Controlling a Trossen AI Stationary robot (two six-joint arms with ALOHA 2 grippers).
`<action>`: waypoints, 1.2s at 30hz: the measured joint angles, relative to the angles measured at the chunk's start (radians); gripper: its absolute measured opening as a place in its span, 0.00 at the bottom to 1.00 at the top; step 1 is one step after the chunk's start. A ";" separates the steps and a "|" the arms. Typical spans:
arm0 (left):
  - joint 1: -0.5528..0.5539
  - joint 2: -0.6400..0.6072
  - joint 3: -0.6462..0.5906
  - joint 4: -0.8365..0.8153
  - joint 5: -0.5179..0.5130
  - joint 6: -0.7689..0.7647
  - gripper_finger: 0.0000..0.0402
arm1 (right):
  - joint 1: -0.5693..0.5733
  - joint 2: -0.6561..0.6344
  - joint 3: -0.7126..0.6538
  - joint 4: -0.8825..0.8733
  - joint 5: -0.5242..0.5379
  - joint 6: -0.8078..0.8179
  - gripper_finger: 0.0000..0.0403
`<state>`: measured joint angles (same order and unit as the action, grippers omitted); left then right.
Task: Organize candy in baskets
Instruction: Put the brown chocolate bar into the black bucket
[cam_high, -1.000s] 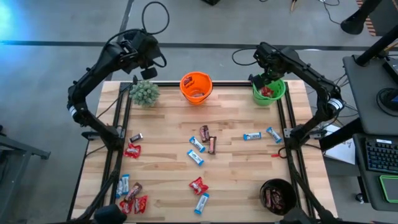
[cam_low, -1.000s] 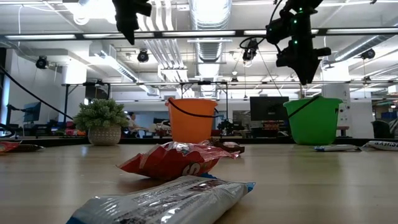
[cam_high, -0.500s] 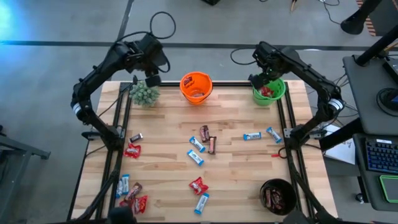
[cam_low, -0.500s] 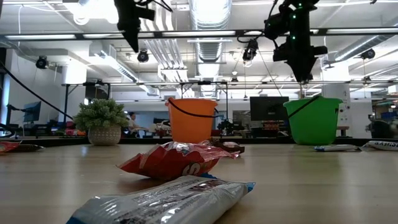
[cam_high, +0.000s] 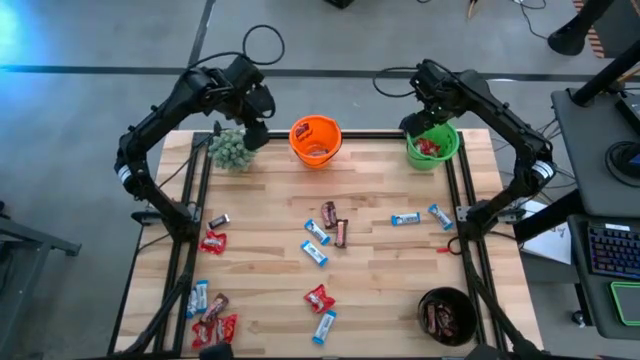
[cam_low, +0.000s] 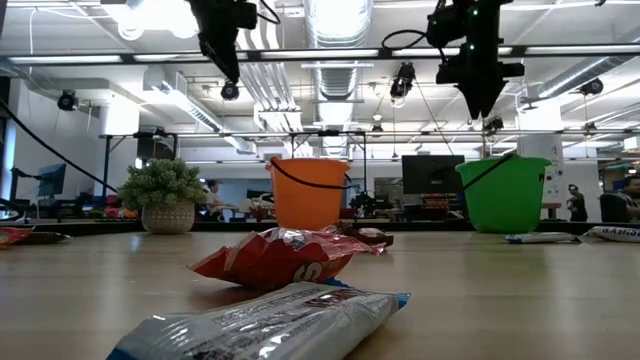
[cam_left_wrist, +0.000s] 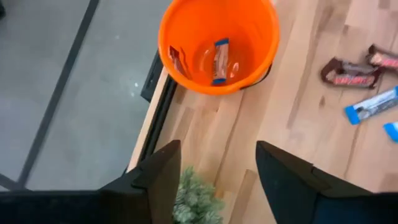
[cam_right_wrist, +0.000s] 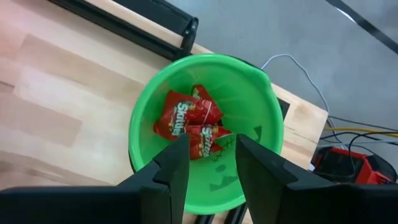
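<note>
Candy bars (cam_high: 316, 231) are lying scattered across the wooden bench (cam_high: 380, 280). Left end effector (cam_left_wrist: 214, 180) is hanging empty, fingers spread open, above the fuzzy plant (cam_high: 231, 149) beside the orange basket (cam_high: 315, 141), which is holding two bars. Right end effector (cam_right_wrist: 208, 162) is hovering over the green basket (cam_high: 432, 146) and its red candies (cam_right_wrist: 189, 121), its fingers parted and gripping nothing. Black basket (cam_high: 446, 316) is sitting at the near right corner.

Black basket (cam_high: 446, 316) contents indistinct; nearest low-view candy (cam_low: 262, 326) blurred
</note>
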<state>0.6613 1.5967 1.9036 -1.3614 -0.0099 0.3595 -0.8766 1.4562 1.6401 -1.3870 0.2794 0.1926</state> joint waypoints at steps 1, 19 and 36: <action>-0.005 0.004 0.000 0.008 0.004 -0.020 0.49 | 0.004 -0.002 0.004 -0.007 0.000 0.011 0.30; -0.197 0.123 -0.041 0.048 0.132 -0.059 0.52 | 0.167 -0.158 0.020 -0.184 -0.002 0.177 0.28; -0.393 0.263 -0.084 0.174 0.131 -0.107 0.52 | 0.179 -0.318 0.018 -0.185 -0.053 0.169 0.28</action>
<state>0.2687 1.8596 1.8196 -1.1873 0.1215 0.2523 -0.6979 1.1382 1.6585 -1.5718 0.2264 0.3616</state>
